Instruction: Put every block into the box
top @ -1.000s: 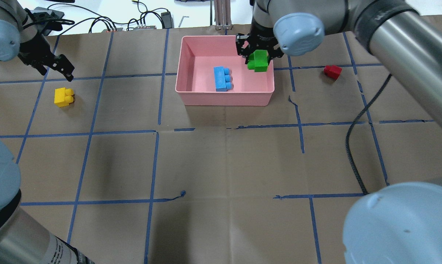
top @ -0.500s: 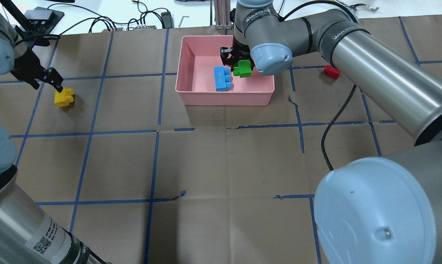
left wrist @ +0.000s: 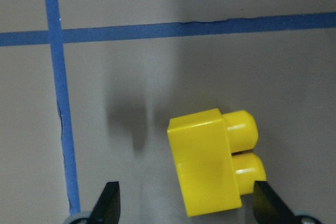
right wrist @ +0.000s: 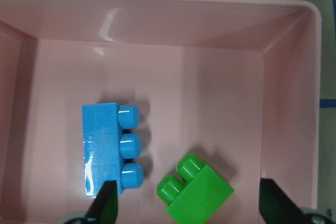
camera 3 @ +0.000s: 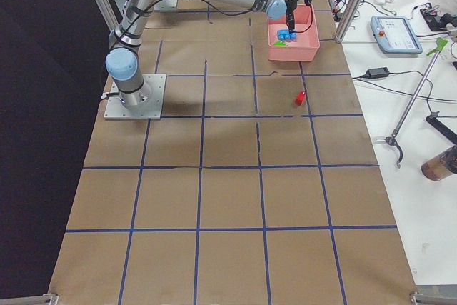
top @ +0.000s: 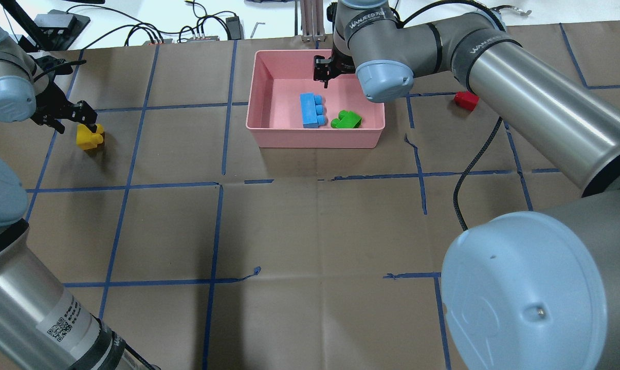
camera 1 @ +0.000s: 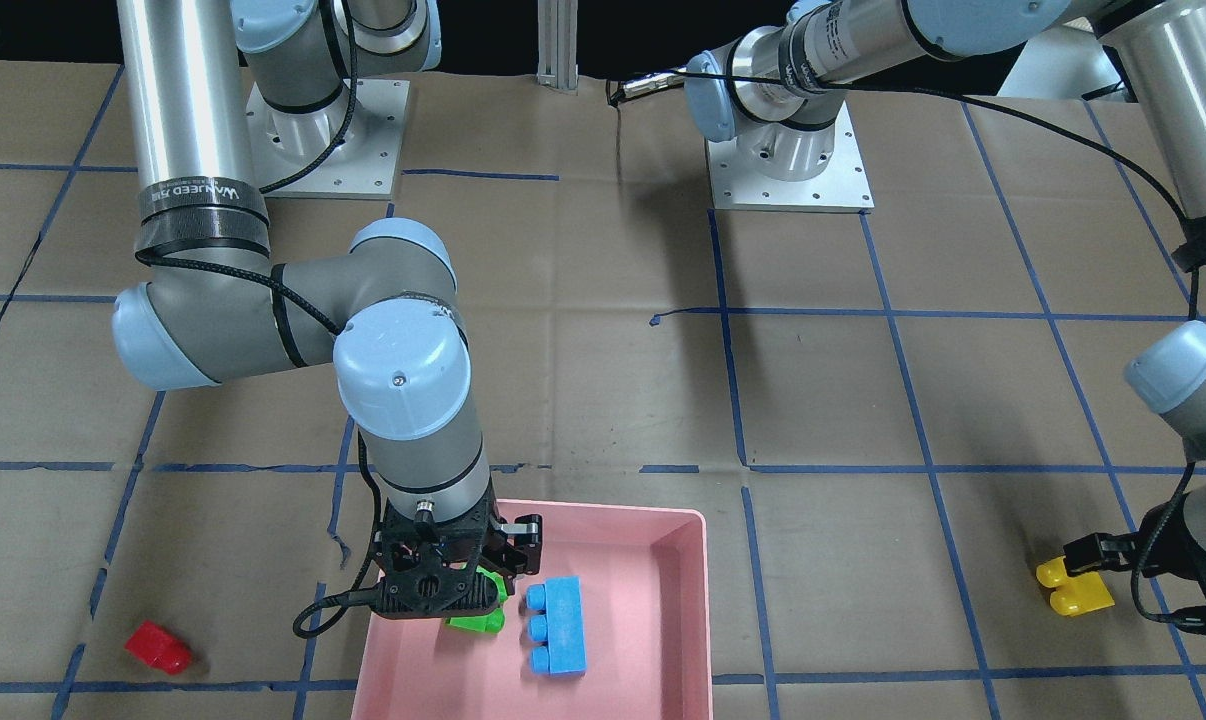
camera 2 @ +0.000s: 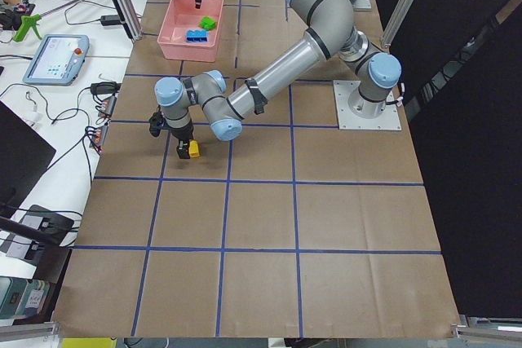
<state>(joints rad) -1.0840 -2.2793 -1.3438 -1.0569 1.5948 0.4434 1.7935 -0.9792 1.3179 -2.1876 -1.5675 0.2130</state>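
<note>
The pink box (top: 315, 139) holds the light blue brick (top: 310, 109) and the green brick (top: 346, 119), which lie side by side on its floor; both also show in the right wrist view, blue (right wrist: 105, 148) and green (right wrist: 198, 192). My right gripper (top: 324, 72) is open and empty above the box's far side. The yellow brick (top: 89, 137) lies on the table at the left. My left gripper (left wrist: 188, 203) is open above the yellow brick (left wrist: 210, 169). The red brick (top: 466, 99) lies on the table right of the box.
Brown paper with blue tape lines (top: 217, 180) covers the table. A black cable (top: 474, 164) hangs from the right arm over the table's right half. Cables and devices (top: 186, 36) lie beyond the far edge.
My right gripper let go of the green brick, which now lies in the box beside the blue one, and stayed over the box. My left gripper came down toward the yellow brick.
</note>
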